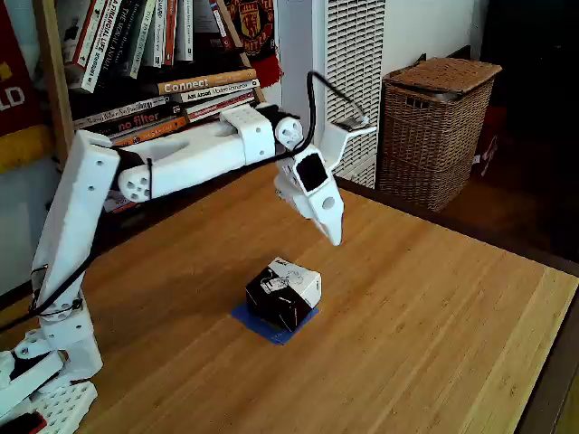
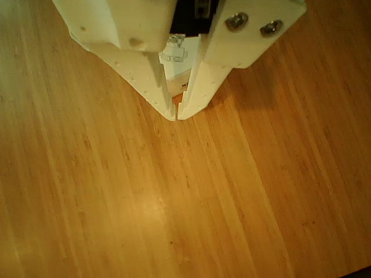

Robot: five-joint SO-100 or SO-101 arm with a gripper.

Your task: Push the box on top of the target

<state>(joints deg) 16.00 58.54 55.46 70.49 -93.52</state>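
Note:
The box, a small cube with black sides and a white printed top, sits on the wooden table. Under it lies the target, blue tape whose edges show at the box's front and left. My white gripper hangs in the air above and a little right of the box, not touching it. In the other view the two fingertips meet at the gripper, shut with nothing held, and a white patch of the box shows in the gap higher up between the fingers.
A wicker basket stands beyond the table's far right edge. A bookshelf and a white heater are behind the arm. The table's right edge drops off near the frame corner.

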